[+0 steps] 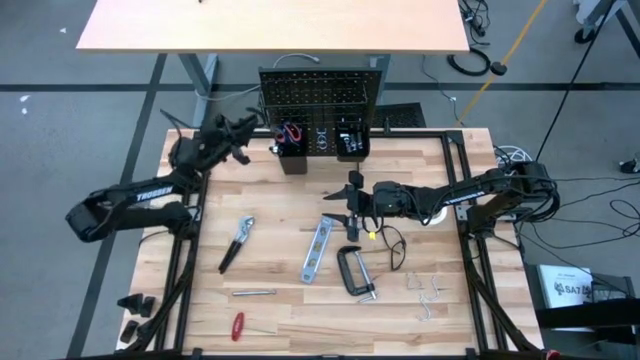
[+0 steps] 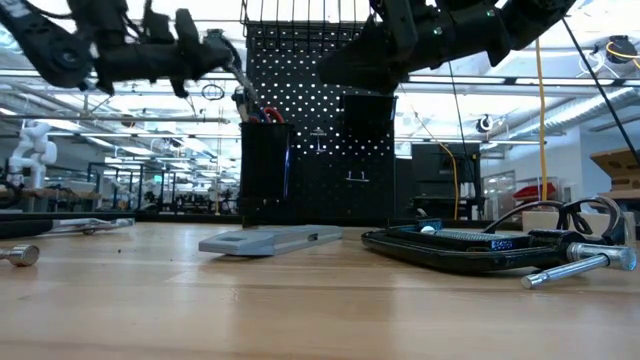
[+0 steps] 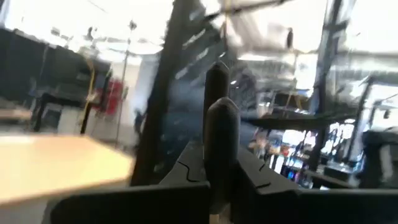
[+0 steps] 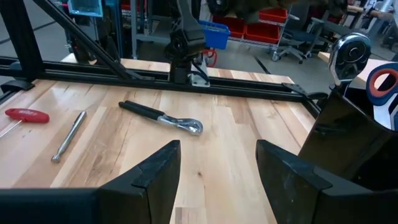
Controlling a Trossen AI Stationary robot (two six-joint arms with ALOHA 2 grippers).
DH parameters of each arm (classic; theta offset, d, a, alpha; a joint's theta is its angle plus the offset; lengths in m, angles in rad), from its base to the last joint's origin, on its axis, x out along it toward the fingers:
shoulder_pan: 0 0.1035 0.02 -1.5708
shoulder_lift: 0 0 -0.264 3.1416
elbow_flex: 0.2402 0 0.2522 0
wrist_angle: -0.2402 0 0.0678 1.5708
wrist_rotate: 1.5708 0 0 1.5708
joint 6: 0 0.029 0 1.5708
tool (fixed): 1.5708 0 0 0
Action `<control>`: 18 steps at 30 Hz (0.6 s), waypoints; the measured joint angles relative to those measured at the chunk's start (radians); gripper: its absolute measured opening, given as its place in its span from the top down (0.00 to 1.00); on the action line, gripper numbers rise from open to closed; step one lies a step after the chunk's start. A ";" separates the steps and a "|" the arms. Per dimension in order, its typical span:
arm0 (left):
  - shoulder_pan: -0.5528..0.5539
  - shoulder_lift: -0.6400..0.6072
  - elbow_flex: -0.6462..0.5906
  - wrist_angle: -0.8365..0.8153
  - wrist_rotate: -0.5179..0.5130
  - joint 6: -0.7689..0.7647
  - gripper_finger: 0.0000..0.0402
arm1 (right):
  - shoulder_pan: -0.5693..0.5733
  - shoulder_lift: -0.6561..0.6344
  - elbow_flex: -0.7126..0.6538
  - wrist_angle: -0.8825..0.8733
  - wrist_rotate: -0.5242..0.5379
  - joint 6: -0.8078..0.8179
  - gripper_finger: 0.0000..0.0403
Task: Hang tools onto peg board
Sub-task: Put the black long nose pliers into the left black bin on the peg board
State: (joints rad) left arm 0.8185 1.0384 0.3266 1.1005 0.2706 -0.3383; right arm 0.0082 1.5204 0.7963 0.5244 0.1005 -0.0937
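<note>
Your right gripper [image 4: 217,180], jaws wide and empty, hovers before the upright black perforated peg board [image 1: 322,98]; overhead shows six tools lying there. Left gripper [image 1: 243,128] shut beside it.

I see pale wood-plank tabletop [image 1: 290,300] with soft sheen, matt black perforated peg board [image 1: 322,95], shiny metal C-clamp [image 1: 355,272], brushed silver level [image 1: 316,249], glossy red-handled screwdriver [image 4: 26,115]

The left end effector [image 1: 243,127] reaches from nine o'clock toward twelve, raised, its fingers [image 3: 221,124] pressed together. The right end effector [image 1: 345,205] stretches from three o'clock toward the centre, fingers [image 4: 163,163] spread apart, holding nothing.
</note>
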 joint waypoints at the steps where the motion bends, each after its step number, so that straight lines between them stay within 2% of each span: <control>1: 0.013 0.028 0.012 -0.006 0.025 -0.016 0.96 | 0.000 0.000 0.000 0.001 0.000 0.000 0.50; 4: 0.026 0.111 0.047 0.011 0.122 -0.041 0.96 | 0.000 0.000 0.000 0.009 0.000 0.006 0.50; 8: 0.029 0.213 0.050 0.078 0.140 -0.042 0.96 | 0.001 0.000 0.000 0.013 0.000 0.013 0.50; 13: 0.047 0.295 0.050 0.091 0.199 -0.044 0.96 | 0.000 0.000 0.000 0.007 0.000 0.021 0.50; 18: 0.057 0.335 0.070 0.090 0.315 -0.048 0.96 | 0.000 0.000 0.000 0.003 0.000 0.019 0.50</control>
State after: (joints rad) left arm 0.8757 1.3730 0.3969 1.1900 0.5851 -0.3863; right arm 0.0082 1.5204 0.7963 0.5276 0.1007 -0.0742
